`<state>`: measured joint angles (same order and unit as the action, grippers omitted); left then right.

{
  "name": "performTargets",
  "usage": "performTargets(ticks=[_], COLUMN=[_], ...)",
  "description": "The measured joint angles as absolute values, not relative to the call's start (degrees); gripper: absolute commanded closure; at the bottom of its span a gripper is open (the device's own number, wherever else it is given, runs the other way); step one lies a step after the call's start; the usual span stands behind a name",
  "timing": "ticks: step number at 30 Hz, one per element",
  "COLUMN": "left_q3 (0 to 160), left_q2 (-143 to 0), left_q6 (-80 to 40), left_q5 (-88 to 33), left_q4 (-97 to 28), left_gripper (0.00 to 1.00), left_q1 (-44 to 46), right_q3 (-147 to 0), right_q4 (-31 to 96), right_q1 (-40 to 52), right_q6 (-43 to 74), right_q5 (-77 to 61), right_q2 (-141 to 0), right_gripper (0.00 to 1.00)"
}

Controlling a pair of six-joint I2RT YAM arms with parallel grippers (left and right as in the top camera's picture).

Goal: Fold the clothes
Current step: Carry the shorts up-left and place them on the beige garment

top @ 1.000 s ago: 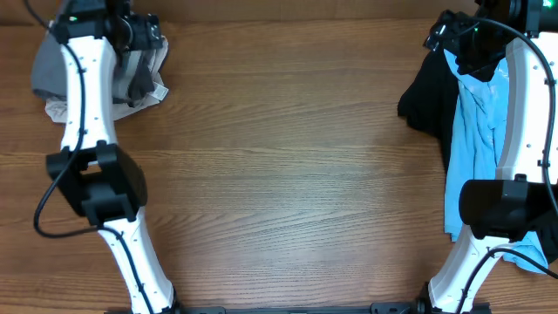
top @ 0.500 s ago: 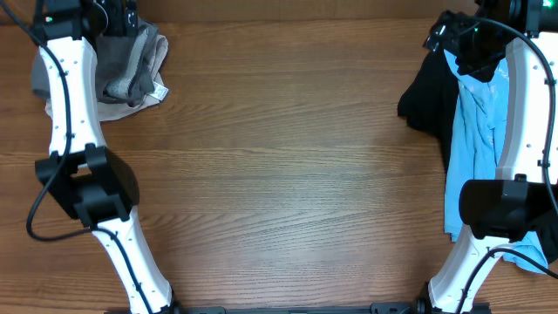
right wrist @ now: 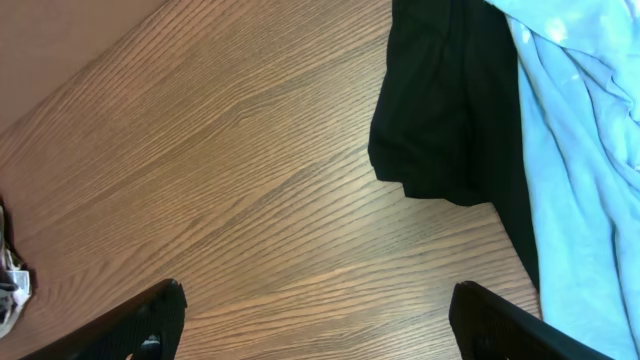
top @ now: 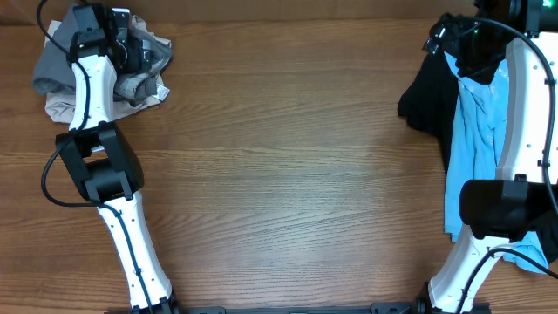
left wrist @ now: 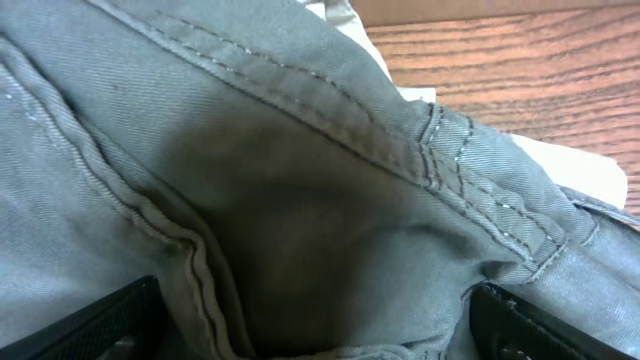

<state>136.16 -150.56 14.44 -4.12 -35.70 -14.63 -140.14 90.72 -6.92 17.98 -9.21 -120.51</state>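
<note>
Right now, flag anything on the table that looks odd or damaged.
Nothing spilled or damaged. Only untidy: the grey garment lies crumpled at the far left corner under the open left gripper; the black garment and light blue garment sit bunched at the right edge, partly under the right arm.

matt twill cloth [left wrist: 300, 200], smooth wood tbl [top: 305, 174]

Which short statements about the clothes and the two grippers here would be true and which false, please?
1. The left gripper is open over the grey garment. True.
2. The right gripper is shut on the black garment. False: it is open above the bare table, beside that garment.
3. A light blue garment lies against the black one. True.
4. A folded garment lies mid-table. False: clothes lie only at the far-left corner and the right edge.
</note>
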Motion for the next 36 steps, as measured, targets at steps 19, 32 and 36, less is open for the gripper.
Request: performTargets(ticks=[19, 32, 36], left_q3=[141.12, 138.65, 138.21], left_q2=[-132.22, -136.99, -141.84], left_q6=[9.65, 1.13, 1.15], left_q5=[-4.97, -5.63, -4.95], left_q4=[-60.16, -60.49, -62.52], left_gripper=[0.00, 0.05, 0.03], left_q1=[-17.52, -28.08, -26.50], right_q3=[-140.14, -140.14, -140.14], right_q4=[90.89, 90.96, 91.00], right_q1=[-6.92, -6.92, -6.92], right_q6=[17.98, 18.04, 17.98], right_q5=[-9.17, -9.34, -10.22], right_q2=[-120.51, -120.51, -120.51], right_gripper=[0.11, 0.11, 0.11])
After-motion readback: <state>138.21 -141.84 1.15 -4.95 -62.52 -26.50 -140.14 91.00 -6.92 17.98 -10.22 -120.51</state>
